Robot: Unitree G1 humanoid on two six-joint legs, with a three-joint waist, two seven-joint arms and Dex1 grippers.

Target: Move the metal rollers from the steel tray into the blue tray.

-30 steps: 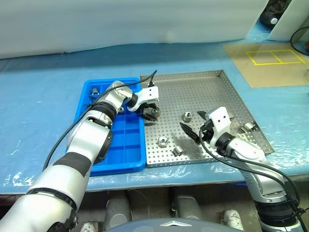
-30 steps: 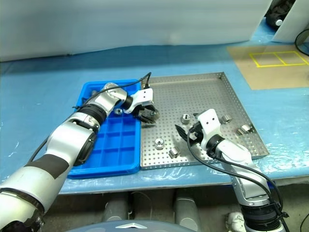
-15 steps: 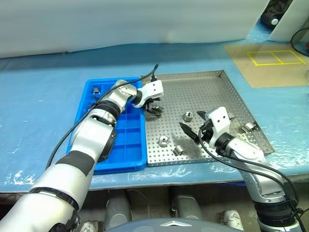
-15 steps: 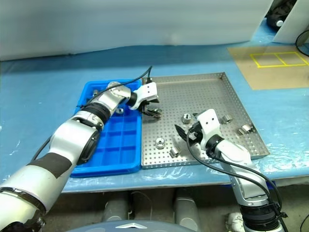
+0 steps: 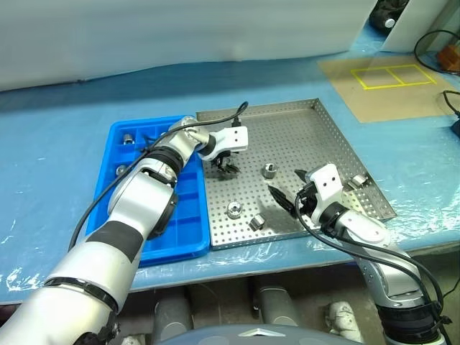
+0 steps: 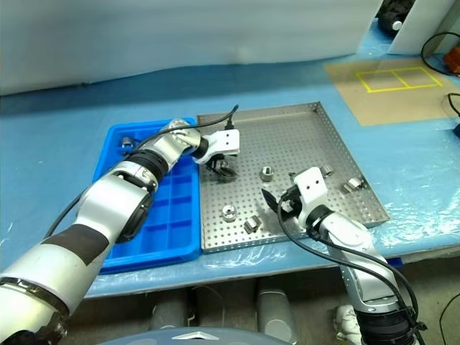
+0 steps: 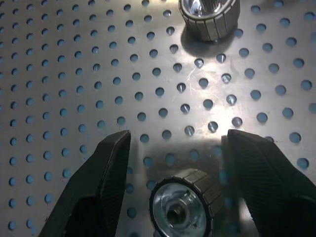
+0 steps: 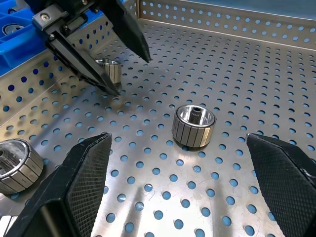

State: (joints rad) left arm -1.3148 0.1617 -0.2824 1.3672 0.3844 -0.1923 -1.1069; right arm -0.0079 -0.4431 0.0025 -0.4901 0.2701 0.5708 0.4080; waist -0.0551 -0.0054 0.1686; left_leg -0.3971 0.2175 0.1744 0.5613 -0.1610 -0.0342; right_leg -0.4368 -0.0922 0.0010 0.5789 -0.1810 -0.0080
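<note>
The steel tray [image 5: 287, 129] lies beside the blue tray [image 5: 183, 223], which is on its left. My left gripper [image 5: 228, 167] is low over the steel tray's left part. It stands open, with one metal roller [image 7: 185, 207] on the perforated sheet between its fingers [image 7: 98, 187]. My right gripper [image 5: 287, 187] hovers open near the tray's front, its fingers [image 8: 74, 187] spread wide toward another roller [image 8: 193, 126]. Loose rollers also lie at the front [image 5: 233, 209], [image 5: 256, 222] and at the right rim [image 5: 357, 181]. A roller [image 5: 128, 138] sits in a far compartment of the blue tray.
Both trays rest on a blue-covered table, and the steel tray's front rim is close to the table's near edge. A brown board with yellow tape squares [image 5: 381, 75] lies at the far right. A black cable [image 5: 241, 111] arches above my left wrist.
The whole picture has shifted, so the camera moved. My left wrist has turned a little over the same roller. The right gripper has kept still.
</note>
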